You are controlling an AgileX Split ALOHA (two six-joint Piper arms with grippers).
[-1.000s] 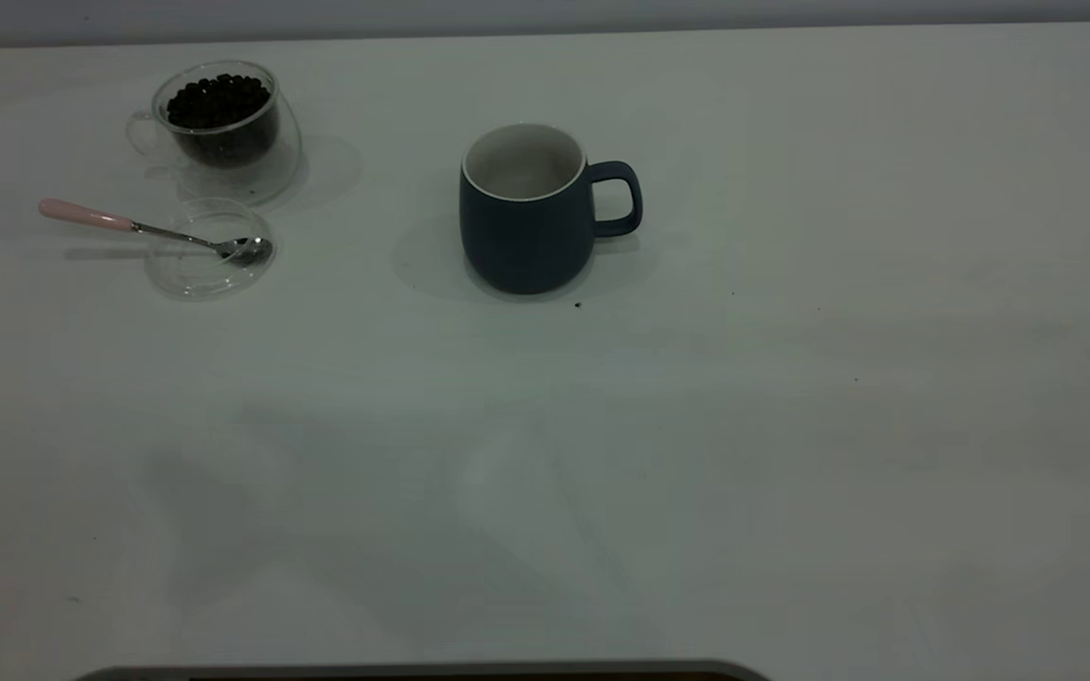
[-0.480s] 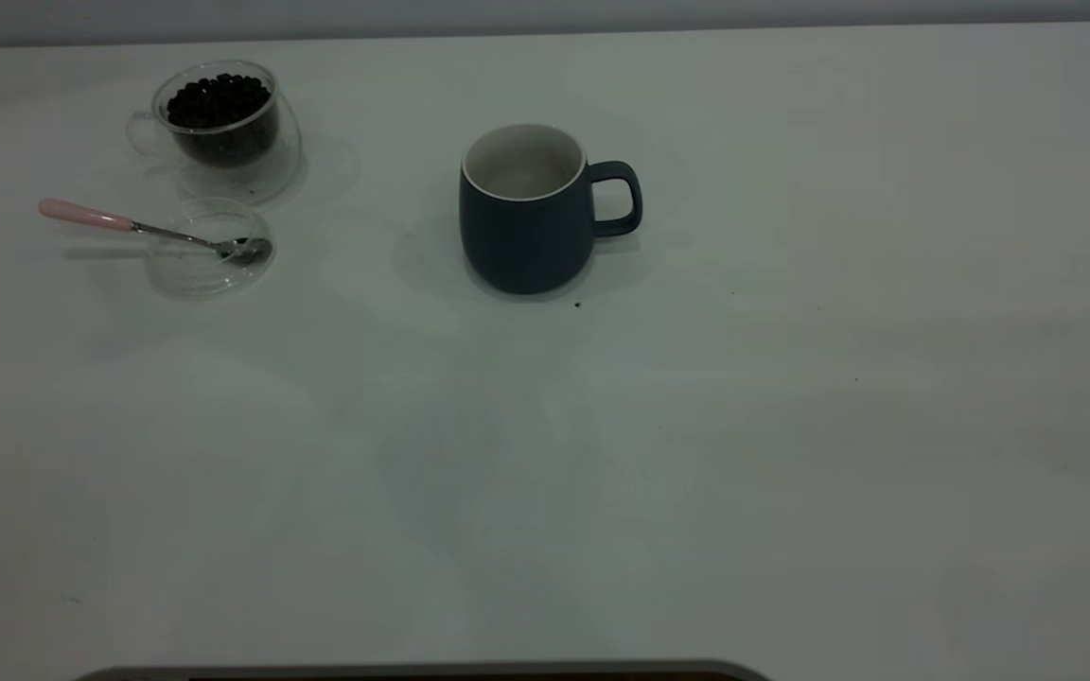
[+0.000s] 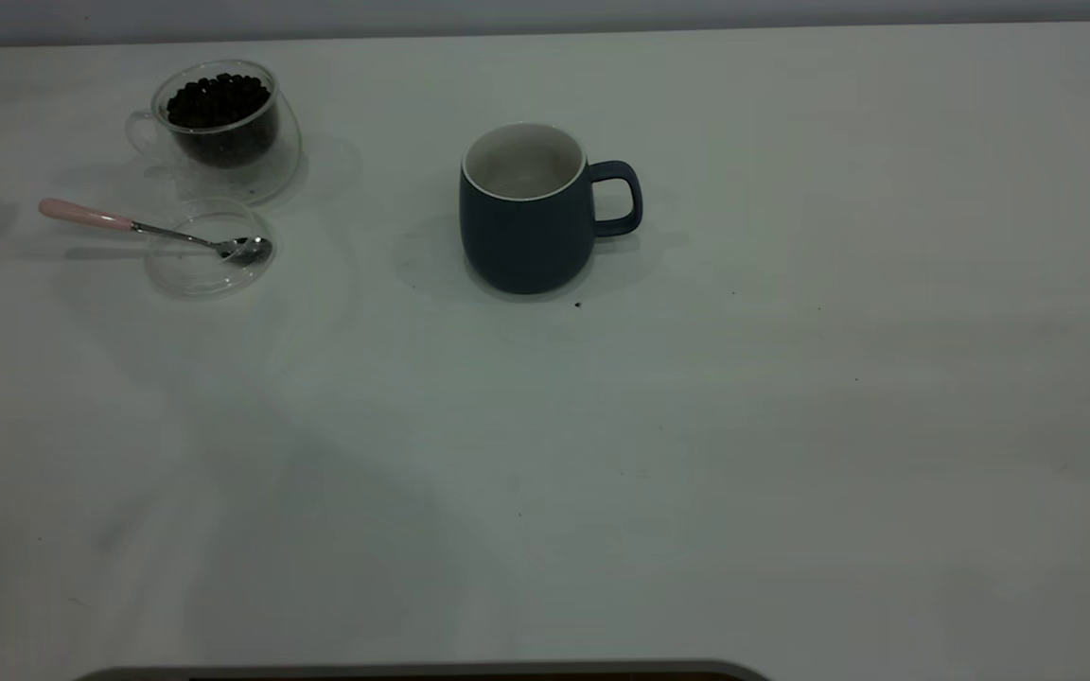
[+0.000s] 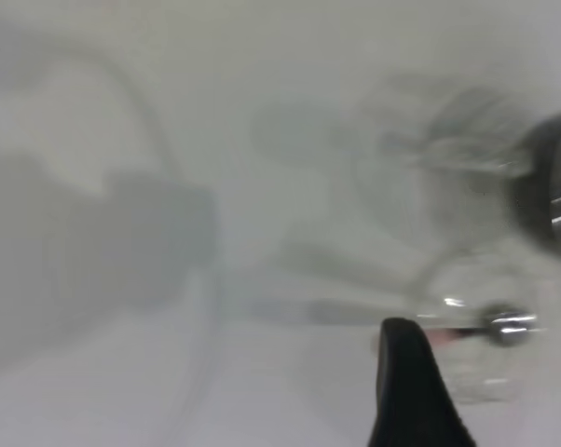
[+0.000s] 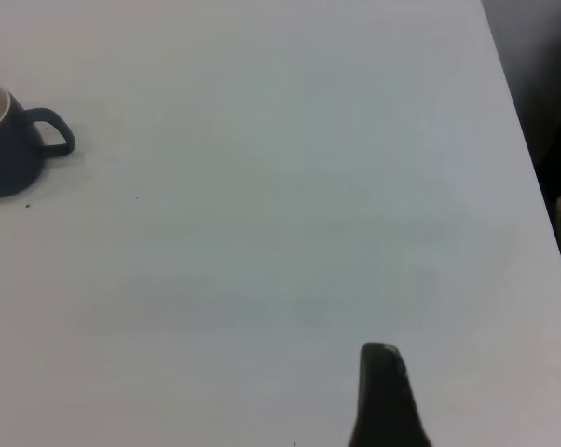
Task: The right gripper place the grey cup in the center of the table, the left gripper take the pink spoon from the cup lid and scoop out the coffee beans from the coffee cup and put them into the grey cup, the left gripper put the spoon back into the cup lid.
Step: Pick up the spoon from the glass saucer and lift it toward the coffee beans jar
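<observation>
The grey cup [image 3: 526,213] stands upright and empty near the table's middle, handle to the right; it also shows in the right wrist view [image 5: 8,140]. The pink-handled spoon [image 3: 129,227] lies with its bowl in the clear cup lid [image 3: 209,251]. The glass coffee cup [image 3: 219,123] behind it holds coffee beans. Neither gripper shows in the exterior view. In the left wrist view my left gripper [image 4: 490,391] is open and empty, hovering close to the blurred spoon [image 4: 499,324] and lid. My right gripper [image 5: 481,400] is open and empty, well away from the grey cup.
The white table [image 3: 791,426] runs to its right edge, seen in the right wrist view [image 5: 532,186]. A stray dark speck [image 3: 577,305] lies by the grey cup's base. A dark rim [image 3: 413,672] shows at the near edge.
The cups, lid and spoon have not moved. Arm shadows on the table have shifted left, toward the spoon and lid.
</observation>
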